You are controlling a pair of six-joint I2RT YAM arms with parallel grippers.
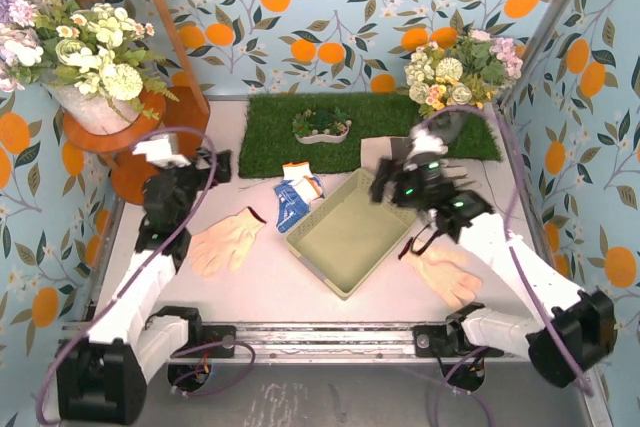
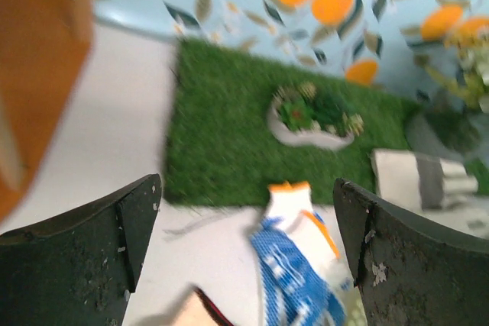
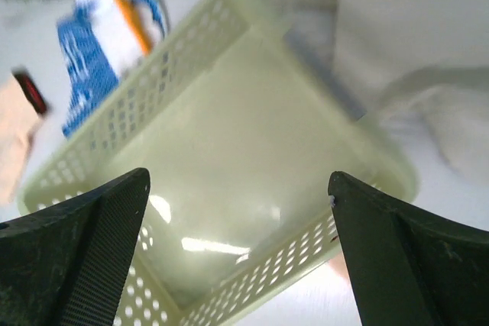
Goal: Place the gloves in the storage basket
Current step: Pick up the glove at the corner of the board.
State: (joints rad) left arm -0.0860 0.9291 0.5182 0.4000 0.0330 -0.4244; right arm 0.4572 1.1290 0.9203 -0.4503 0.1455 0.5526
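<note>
The pale green storage basket (image 1: 345, 237) sits empty at mid-table and fills the right wrist view (image 3: 252, 150). A blue-and-white glove with an orange cuff (image 1: 297, 195) lies against its far-left side and also shows in both wrist views (image 2: 302, 265) (image 3: 99, 36). One peach glove (image 1: 225, 240) lies left of the basket, another (image 1: 445, 272) right of it under the right arm. A grey-and-cream glove (image 1: 385, 152) lies behind the basket (image 2: 420, 181) (image 3: 412, 51). My left gripper (image 1: 218, 163) (image 2: 246, 188) is open and empty, left of the blue glove. My right gripper (image 1: 383, 184) (image 3: 238, 181) is open and empty above the basket's far corner.
A green turf mat (image 1: 350, 127) with a small white dish of plants (image 1: 322, 127) lies at the back. A flower bunch (image 1: 460, 72) stands at the back right. A wooden stand with flower pots (image 1: 110, 117) is at the left. Patterned walls enclose the table.
</note>
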